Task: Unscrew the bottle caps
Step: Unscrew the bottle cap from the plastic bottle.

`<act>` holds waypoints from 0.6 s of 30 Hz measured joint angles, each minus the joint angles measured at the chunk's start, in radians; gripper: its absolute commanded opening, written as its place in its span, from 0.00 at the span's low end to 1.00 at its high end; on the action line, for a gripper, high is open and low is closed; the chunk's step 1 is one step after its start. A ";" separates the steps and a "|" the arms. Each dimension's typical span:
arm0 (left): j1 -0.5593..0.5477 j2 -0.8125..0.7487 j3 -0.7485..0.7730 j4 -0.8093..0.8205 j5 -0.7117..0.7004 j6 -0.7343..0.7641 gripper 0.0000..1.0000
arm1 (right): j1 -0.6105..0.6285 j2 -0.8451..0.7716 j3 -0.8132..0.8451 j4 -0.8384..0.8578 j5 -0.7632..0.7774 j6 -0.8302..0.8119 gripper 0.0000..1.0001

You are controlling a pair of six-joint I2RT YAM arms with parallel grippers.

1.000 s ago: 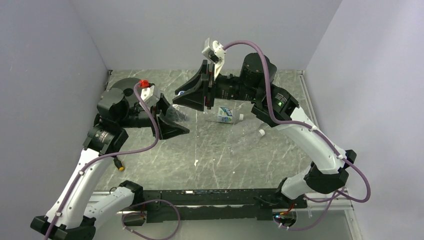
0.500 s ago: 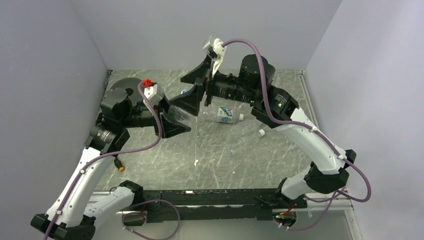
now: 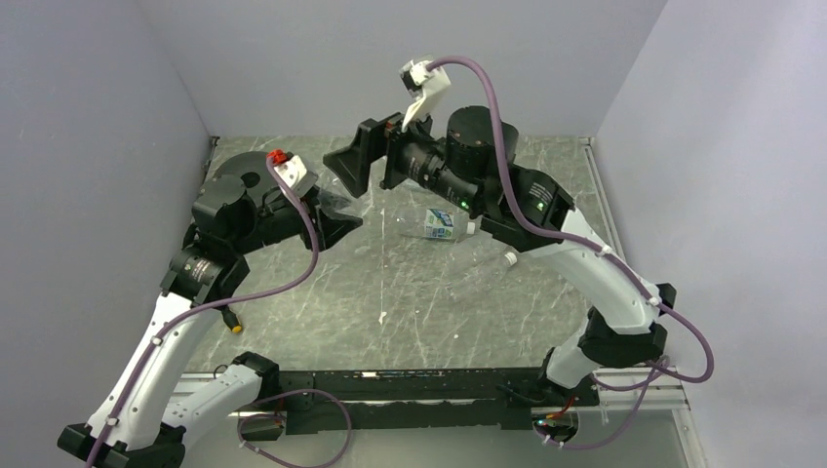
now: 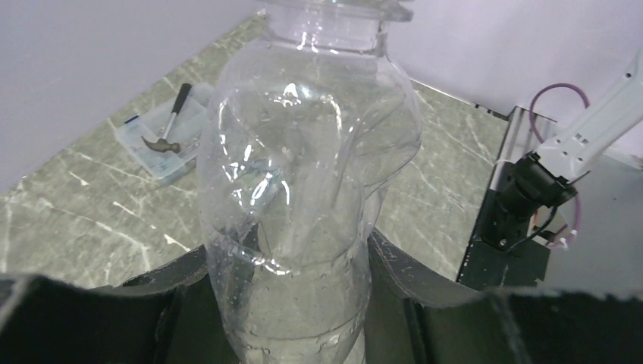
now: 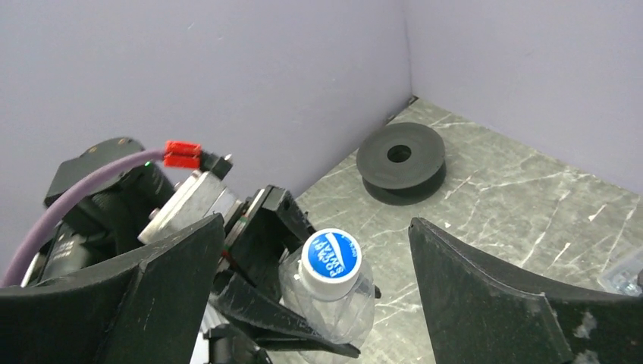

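Observation:
My left gripper (image 4: pixel 292 292) is shut on the lower body of a clear bottle (image 4: pixel 303 174), which it holds off the table, dented where it is squeezed. The bottle's cap (image 5: pixel 330 258), white with a blue printed top, sits on the neck. My right gripper (image 5: pixel 316 225) stands wide open around the cap, one finger on each side and neither touching it. From above, the left gripper (image 3: pixel 330 220) and right gripper (image 3: pixel 359 174) meet at the held bottle (image 3: pixel 338 205), back left; its cap is hidden there.
A short bottle with a blue-and-white label (image 3: pixel 442 224) lies on the marble table (image 3: pixel 419 312), and another clear bottle (image 3: pixel 483 275) with a white cap (image 3: pixel 509 258) lies nearer. A black spool (image 5: pixel 400 155) stands in the back-left corner. A clear tray (image 4: pixel 163 140) holds a small hammer.
My right gripper has opened off the cap, turned about its wrist and shifted back. The left gripper has kept its hold and tipped the bottle a little.

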 measured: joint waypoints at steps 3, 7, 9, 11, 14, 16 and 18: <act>0.000 0.000 0.000 -0.003 -0.026 0.009 0.38 | 0.000 0.042 0.050 -0.024 0.040 0.004 0.86; 0.000 0.000 0.000 -0.006 -0.043 0.018 0.38 | 0.000 0.074 0.063 -0.053 0.069 0.011 0.77; 0.000 0.000 0.000 -0.006 -0.048 0.022 0.38 | 0.000 0.086 0.063 -0.061 0.075 0.012 0.69; 0.000 0.000 0.000 -0.006 -0.051 0.025 0.38 | 0.000 0.094 0.063 -0.071 0.076 0.014 0.59; 0.000 0.000 0.000 -0.006 -0.055 0.025 0.38 | 0.000 0.097 0.063 -0.076 0.073 0.020 0.39; 0.000 0.000 0.000 -0.006 -0.056 0.025 0.38 | 0.000 0.096 0.063 -0.072 0.068 0.025 0.28; 0.000 0.000 -0.004 -0.008 -0.056 0.025 0.38 | 0.002 0.092 0.052 -0.062 0.065 0.027 0.22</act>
